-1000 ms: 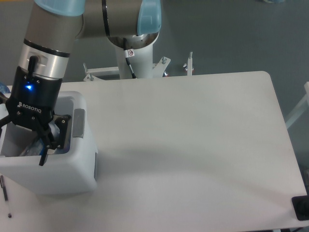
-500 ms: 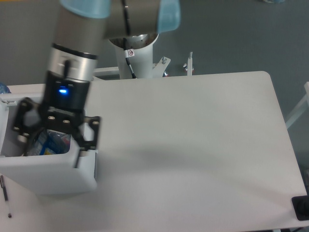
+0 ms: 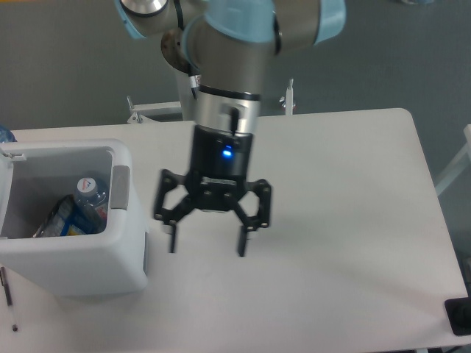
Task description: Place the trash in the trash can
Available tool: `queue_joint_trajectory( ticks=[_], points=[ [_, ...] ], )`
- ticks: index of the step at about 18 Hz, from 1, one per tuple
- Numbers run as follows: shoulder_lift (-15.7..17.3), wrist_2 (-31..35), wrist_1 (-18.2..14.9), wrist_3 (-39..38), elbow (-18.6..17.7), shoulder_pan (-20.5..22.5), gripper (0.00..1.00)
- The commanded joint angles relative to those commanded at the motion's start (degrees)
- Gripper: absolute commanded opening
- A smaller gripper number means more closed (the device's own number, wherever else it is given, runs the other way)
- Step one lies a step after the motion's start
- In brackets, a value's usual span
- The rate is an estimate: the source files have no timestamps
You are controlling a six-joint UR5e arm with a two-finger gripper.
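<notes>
The white trash can [image 3: 110,259] stands at the table's left edge. Inside it lies the trash, a clear plastic bottle [image 3: 77,209] with a white cap and bluish label, tilted against the right wall. No small white card shows in this view. My gripper [image 3: 207,243] hangs over the bare tabletop to the right of the can, clear of its rim. Its two fingers are spread wide apart and hold nothing.
The white table [image 3: 331,220] stretches to the right of the can. A thin dark pen-like object [image 3: 7,287] lies at the front left edge. A black item [image 3: 460,316] sits at the front right corner. The arm's white base [image 3: 210,92] stands behind the table.
The gripper has swung right, from over the trash can's opening out to the middle of the table. The bottle stays inside the can, now fully in view.
</notes>
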Motion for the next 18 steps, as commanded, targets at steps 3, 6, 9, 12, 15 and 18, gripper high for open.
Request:
queue_joint_trajectory(
  ticks=[3,6,9,12,15,18],
  points=[
    [-0.4,0.0,-2.1,2.9,0.4,2.0,1.00],
    [-0.6,0.0,-6.4,11.0,0.4,4.4,1.00],
    [-0.8,0.1,-12.5,20.6,0.5,7.3,1.00],
    [-1.9,1.0,-18.6,31.1,0.8,10.6,1.00],
    [-3.8,7.4,-24.9,42.2,1.9,12.5,1.00],
    [-5.1,10.5,-27.9,47.2,2.5,13.5,1.00]
  ],
)
